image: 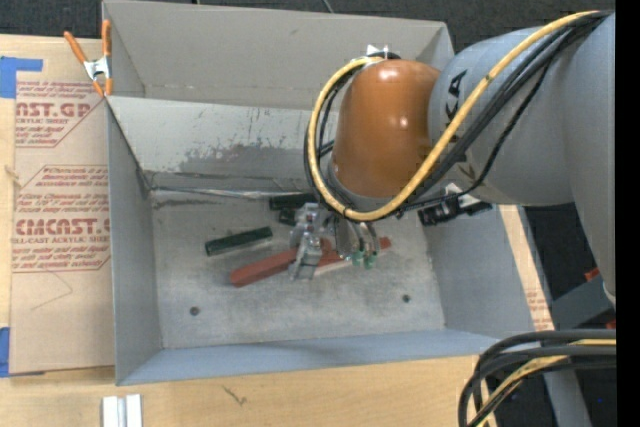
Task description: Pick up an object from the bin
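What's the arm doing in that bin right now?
The arm reaches in from the right, with its end effector low over the bin floor at the right end of a long red stick. A dark green pen lies just left of it, and another dark green piece lies just behind it. The red stick lies flat on the floor, not yet lifted; whether it is gripped can't be told.

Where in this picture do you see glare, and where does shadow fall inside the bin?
Camera view: a soft bright highlight sits on the orange wrist cover. The bin has a back wall with a darker, patchy band along its lower part. Its floor looks darker under the arm, around the tool. The dark green stick and the red stick to the left lie in plain light, without glare.
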`<state>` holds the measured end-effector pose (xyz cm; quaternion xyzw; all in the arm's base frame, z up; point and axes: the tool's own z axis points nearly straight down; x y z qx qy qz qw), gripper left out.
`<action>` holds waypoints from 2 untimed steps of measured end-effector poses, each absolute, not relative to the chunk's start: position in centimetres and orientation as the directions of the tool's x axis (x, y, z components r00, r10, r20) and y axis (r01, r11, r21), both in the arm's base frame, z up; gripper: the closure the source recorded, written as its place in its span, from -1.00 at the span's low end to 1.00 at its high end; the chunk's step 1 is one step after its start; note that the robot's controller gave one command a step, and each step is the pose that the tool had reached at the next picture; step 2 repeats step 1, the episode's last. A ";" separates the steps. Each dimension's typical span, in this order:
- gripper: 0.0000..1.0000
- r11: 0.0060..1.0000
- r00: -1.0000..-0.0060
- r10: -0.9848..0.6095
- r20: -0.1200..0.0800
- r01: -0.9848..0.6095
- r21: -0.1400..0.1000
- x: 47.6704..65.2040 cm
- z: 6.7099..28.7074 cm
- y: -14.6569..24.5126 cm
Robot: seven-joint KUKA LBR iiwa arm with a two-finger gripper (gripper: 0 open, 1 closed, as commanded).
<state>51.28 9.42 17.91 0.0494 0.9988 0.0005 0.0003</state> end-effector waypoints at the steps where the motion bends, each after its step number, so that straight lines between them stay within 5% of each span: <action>1: 1.00 0.995 -0.995 0.095 -0.002 0.095 0.001 55.0 22.4 8.8; 2: 1.00 0.995 -0.995 0.095 -0.002 0.095 0.001 55.0 22.4 8.8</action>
